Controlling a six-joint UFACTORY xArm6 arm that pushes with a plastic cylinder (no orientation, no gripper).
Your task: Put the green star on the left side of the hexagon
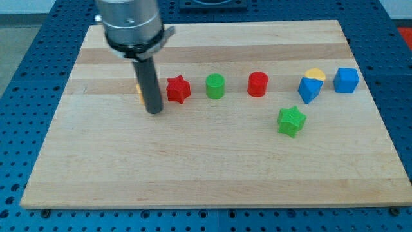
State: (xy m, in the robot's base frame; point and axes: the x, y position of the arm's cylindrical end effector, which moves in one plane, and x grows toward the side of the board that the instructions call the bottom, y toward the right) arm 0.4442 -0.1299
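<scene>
Wooden bench (212, 167) on blue perforated base. Dark rod hanging from grey arm head at bench's 10 o'clock; my tip (154, 113) down on the wood. Claw state: cannot tell, only the rod in view.

Row of blocks across mid-bench. Blue cube (346, 80) far out at 3 o'clock. Blue angular block (309, 89) with yellow half-round (315, 75) touching at its 12 o'clock. Red round block (258, 84), green round block (215, 86); hexagonal or not, cannot tell. Red star (179, 89) just at 2 o'clock of my tip. Orange block (139, 93) mostly hidden behind rod.

Green star (291, 120) below the row, at 5 o'clock of red round block, well apart from my tip.
</scene>
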